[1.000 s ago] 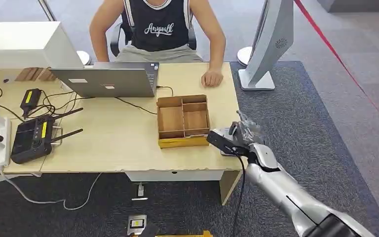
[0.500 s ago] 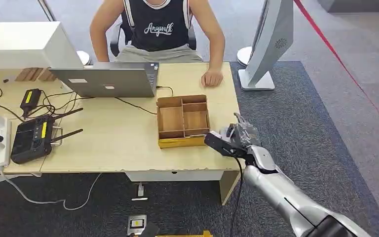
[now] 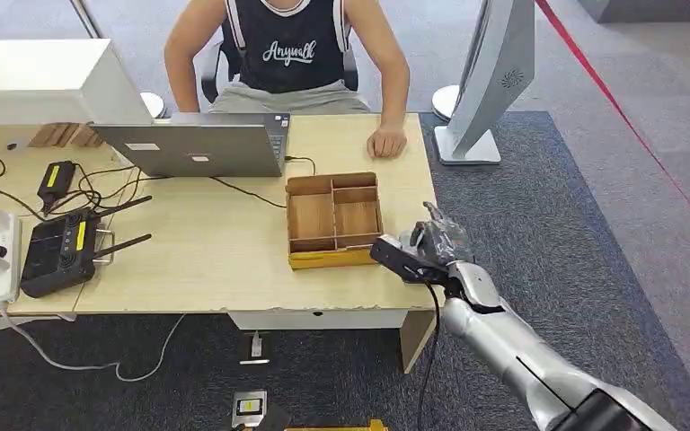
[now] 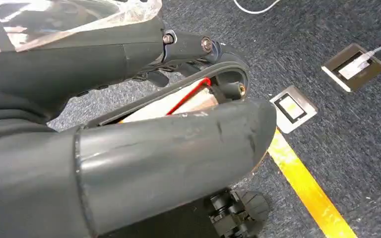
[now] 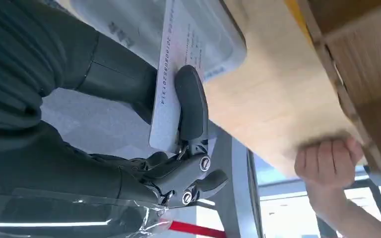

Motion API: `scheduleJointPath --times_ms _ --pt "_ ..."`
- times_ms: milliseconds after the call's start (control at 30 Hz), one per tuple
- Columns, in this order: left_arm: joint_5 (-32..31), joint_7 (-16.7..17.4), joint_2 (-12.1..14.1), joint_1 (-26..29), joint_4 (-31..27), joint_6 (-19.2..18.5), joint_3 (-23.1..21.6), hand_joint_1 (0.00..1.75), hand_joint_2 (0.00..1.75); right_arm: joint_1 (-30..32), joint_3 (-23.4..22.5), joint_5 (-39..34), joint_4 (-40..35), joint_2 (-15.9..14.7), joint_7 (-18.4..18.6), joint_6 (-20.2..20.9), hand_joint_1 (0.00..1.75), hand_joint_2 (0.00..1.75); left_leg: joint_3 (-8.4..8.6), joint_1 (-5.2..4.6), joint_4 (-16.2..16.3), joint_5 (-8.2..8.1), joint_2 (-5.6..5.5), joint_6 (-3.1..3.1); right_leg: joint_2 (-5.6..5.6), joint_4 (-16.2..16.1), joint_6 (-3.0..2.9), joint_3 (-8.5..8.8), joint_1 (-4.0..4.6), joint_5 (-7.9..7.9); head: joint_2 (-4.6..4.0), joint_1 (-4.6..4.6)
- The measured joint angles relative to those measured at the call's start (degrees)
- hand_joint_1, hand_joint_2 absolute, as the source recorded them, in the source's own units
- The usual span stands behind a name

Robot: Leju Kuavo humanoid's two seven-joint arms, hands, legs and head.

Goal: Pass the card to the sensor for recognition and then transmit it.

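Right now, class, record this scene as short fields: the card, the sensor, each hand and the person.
card: white, pinched by the right hand, over the sensor
sensor: grey pad on the table near its right front corner, beside the cardboard tray
left hand: open, above carpet
person: seated opposite, fist resting on table

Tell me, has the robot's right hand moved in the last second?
Yes. The right hand has crept left along the table's near right corner, closer to the cardboard box.
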Motion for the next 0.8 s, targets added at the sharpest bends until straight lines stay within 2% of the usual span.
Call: scheduleJointPath --times_ms 100,167,200,267,567,800 --pt "-0.04 0.00 0.00 0.01 0.00 0.00 -0.02 0.00 0.00 -0.24 -0.04 0.00 -0.02 -0.02 0.00 -0.09 1.75 1.75 0.00 0.00 0.00 0.00 0.00 0.00 0.00 0.01 0.00 0.00 0.00 0.00 0.00 0.00" --pt "-0.53 0.09 -0.15 -0.01 0.00 0.00 0.00 0.00 0.00 -4.23 -0.68 -0.39 -0.79 -0.72 0.00 -0.35 1.75 1.75 0.02 0.00 0.01 0.00 0.01 0.00 0.01 -0.01 -0.02 -0.02 0.00 0.06 0.00 0.00" --pt "-1.07 0.09 -0.31 -0.01 -0.02 0.07 -0.02 0.00 0.00 -5.31 -1.25 -0.96 -1.53 -1.11 -0.15 -2.96 1.75 1.75 -0.03 0.00 0.01 0.00 0.01 0.00 0.00 0.00 -0.02 -0.06 0.00 0.06 0.00 0.00" --pt "-1.77 0.09 -0.39 -0.03 0.00 0.20 -0.02 0.00 0.00 -7.55 -2.38 -1.44 -2.21 -1.94 -0.37 -4.39 1.75 1.75 -0.07 -0.01 0.01 0.00 0.01 0.00 0.00 0.00 -0.02 -0.11 -0.01 0.06 0.00 0.00" --pt "-4.81 0.96 -1.27 -0.69 0.00 -1.01 -0.02 0.00 0.00 -16.65 -4.94 0.90 -4.63 -4.39 0.28 -3.06 1.75 1.75 -0.06 -0.01 0.02 0.00 0.03 0.00 0.01 0.00 -0.01 -0.11 -0.01 0.08 0.00 0.00" --pt "-5.57 1.01 -1.62 -0.95 0.00 -1.36 -0.02 0.00 0.00 -18.80 -5.27 1.77 -5.20 -4.59 0.59 -2.71 1.75 1.75 -0.08 0.00 0.01 0.00 0.01 0.00 0.01 0.00 -0.01 -0.11 0.00 0.07 0.00 0.00"
